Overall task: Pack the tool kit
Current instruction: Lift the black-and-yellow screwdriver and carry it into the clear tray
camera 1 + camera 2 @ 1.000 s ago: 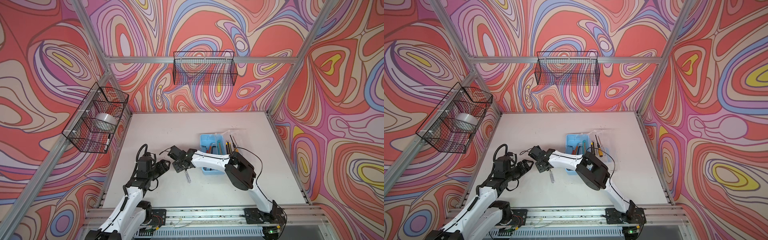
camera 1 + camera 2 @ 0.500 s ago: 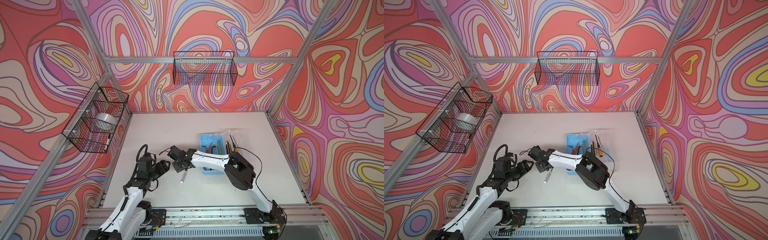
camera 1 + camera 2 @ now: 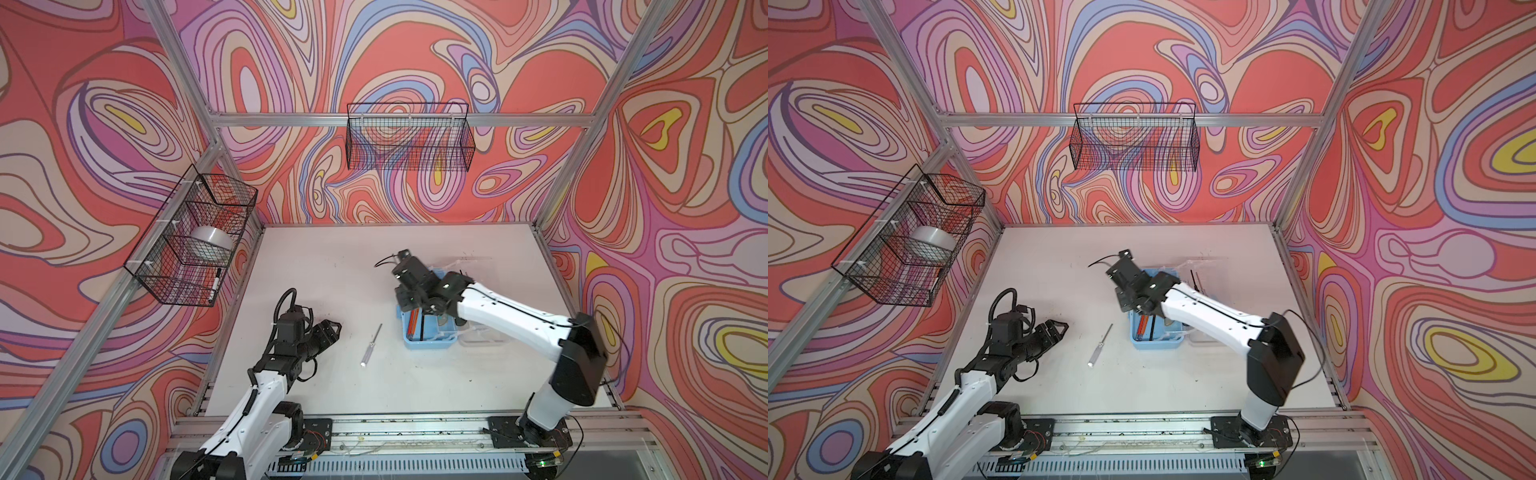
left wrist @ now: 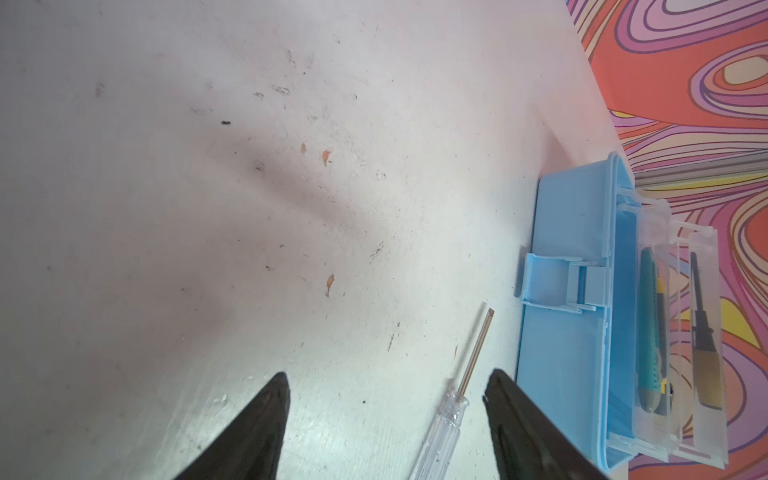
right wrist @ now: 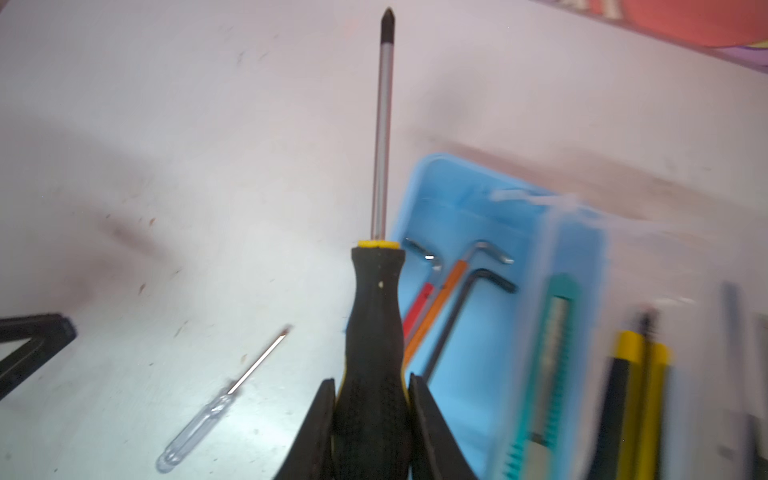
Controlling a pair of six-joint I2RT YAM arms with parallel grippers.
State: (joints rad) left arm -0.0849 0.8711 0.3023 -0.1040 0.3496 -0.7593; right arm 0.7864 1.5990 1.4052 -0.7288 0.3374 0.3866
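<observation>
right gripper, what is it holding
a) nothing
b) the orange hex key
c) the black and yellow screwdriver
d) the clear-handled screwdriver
c: in the right wrist view the right gripper is shut on the handle of the black and yellow screwdriver, while the clear-handled screwdriver lies on the table and the orange hex key lies in the blue box.
</observation>
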